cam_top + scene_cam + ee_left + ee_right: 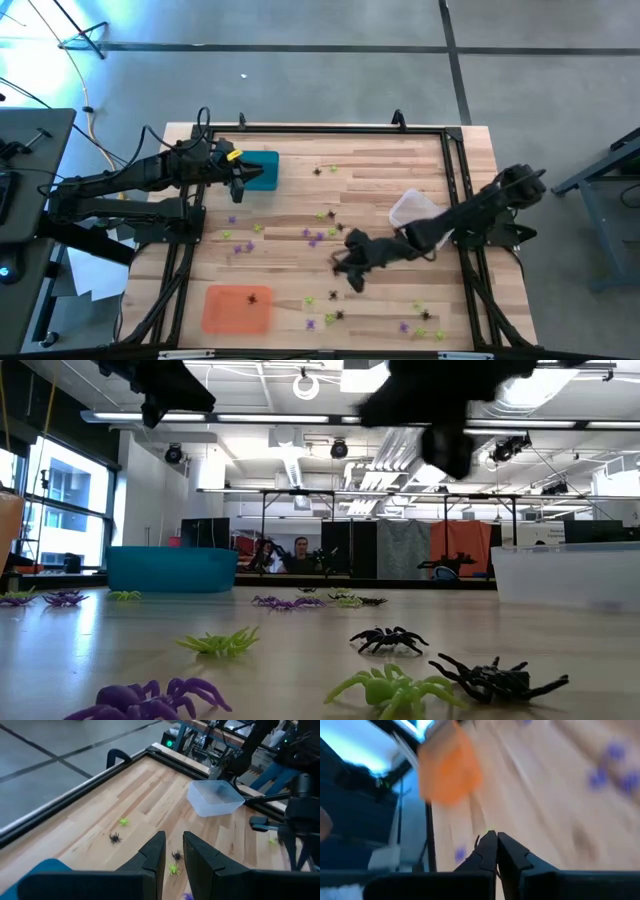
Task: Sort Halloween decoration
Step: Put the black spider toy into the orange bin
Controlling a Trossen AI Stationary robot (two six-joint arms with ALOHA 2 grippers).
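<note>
The Halloween decoration [318, 237] is many tiny black, yellow-green and purple spiders scattered over the wooden table; in the low view a black one [390, 640] and a yellow-green one [392, 690] lie close by. My right gripper [351, 278] hovers over the table's middle, between the clear tray and the orange tray, its fingers closed on something tiny [489, 836]. My left gripper [238, 184] hangs at the teal tray's [262, 170] near left corner with a narrow gap between its fingers [173, 851] and nothing in it. My right gripper pinches something tiny at its very fingertips [487, 840], lifted clear of the table. A thin dark leg [477, 840] sticks out beside one finger and a yellow-green speck shows at the tips. The wrist view is blurred, so which colour piece it is cannot be told.
The orange tray [238, 308] lies near the table's near left corner with one dark piece in it. The clear tray [415, 210] sits at the right, under my right arm. A black frame [455, 180] runs around the table. People show far behind the table.
</note>
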